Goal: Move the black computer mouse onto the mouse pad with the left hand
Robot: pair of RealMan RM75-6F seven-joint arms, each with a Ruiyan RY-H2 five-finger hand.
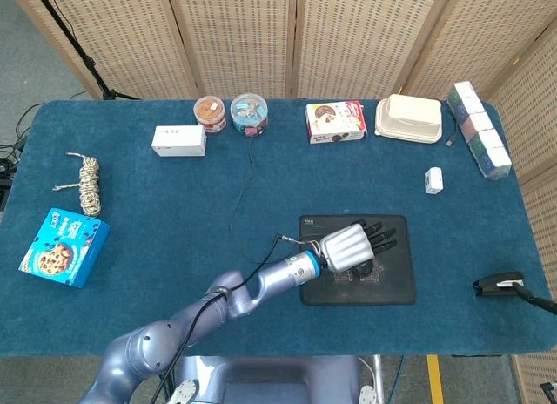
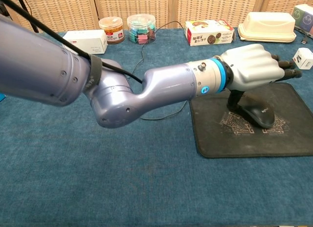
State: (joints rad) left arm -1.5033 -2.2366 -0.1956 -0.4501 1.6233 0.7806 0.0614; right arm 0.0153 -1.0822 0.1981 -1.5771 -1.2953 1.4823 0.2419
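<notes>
Forearm of the left arm reaches across the blue table (image 2: 98,178) in the chest view, ending in the left hand (image 2: 252,68) above the mouse pad (image 2: 220,144). Black computer mouse (image 2: 257,114) lies flat on the pad, over the printed pattern near its middle. Fingers (image 2: 288,70) stretched forward, slightly apart, above the mouse and clear of its top; thumb (image 2: 234,101) points down at the mouse's left end, touching or just beside it, cannot tell which. Mouse not gripped. Head view: left hand (image 1: 352,245) covers the mouse, fingers (image 1: 383,234) fanned toward the pad's (image 1: 396,286) far right corner. Mouse cable (image 1: 248,195) runs from the pad's left edge up toward the far jars.

Right hand (image 1: 500,286) shows only as a dark tip at the table's right edge; its finger state cannot be read.

Left edge: cookie box (image 1: 63,247), coiled rope (image 1: 88,183) beyond it. Small white cube (image 1: 433,179) right of centre. Far row, left to right: white box (image 1: 178,141), orange-lidded jar (image 1: 209,113), clear jar of clips (image 1: 249,114), snack box (image 1: 335,122), cream lidded container (image 1: 408,119), packet stack (image 1: 480,131) at the right corner.
</notes>
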